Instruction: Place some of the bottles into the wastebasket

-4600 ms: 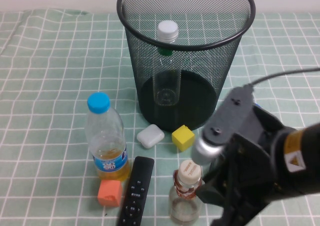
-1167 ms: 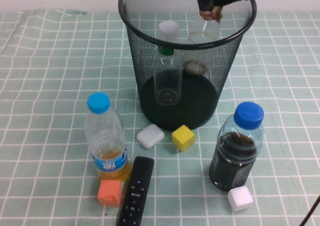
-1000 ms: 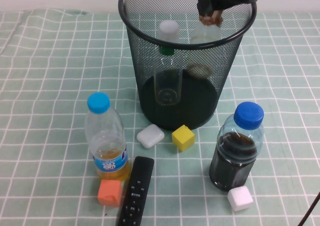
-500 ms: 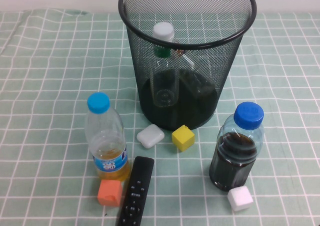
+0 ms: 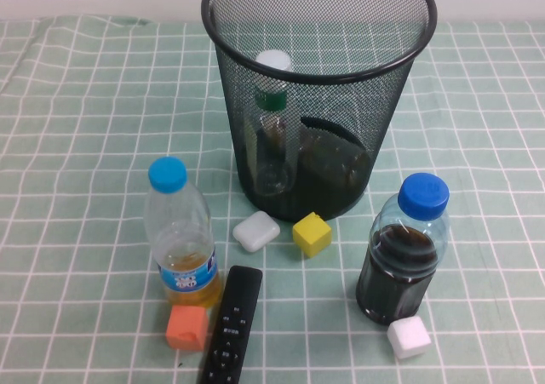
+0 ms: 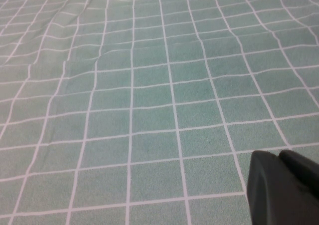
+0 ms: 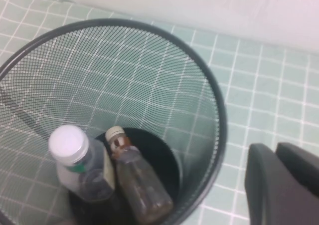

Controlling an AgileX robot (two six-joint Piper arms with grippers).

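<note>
High view: both clear bottles sit inside the wastebasket point(image 5: 318, 146), which stands at the far edge of the tabletop point(image 5: 77, 146), about midway along it.
Slim bottle point(image 5: 271, 120): white cap, green neck ring, near upright, leaning on the basket wall toward the robot's left.
Squat bottle point(image 7: 137, 185): beige cap, lying tilted on the basket floor, touching the slim one, cap end up against it, long axis running toward the basket's right wall.
Right gripper point(image 7: 279, 185): out of the high view; in the right wrist view it hangs above and just outside the basket rim, on the far right side, jaws closed together with nothing between them.
Left gripper point(image 6: 284, 187): out of the high view; in the left wrist view it hovers low over bare checked cloth, closed and empty, no task thing near.
Key relation: the bottles lie below and inward of the right gripper, down through the basket mouth; the right arm is much the nearer.
Arm pose: right wrist pitched down, looking into the basket from above its rim.
Still out: yellow-liquid bottle point(image 5: 180, 239) at the near left, dark-liquid bottle point(image 5: 402, 252) at the near right, both upright.
Clutter: remote point(image 5: 230, 324), orange cube point(image 5: 186, 328), white cube toward the near edge; yellow cube, white case point(image 5: 256, 231) just in front of the basket.
Judgement: the task looks done; the next move is likely a retreat clear of the rim.
</note>
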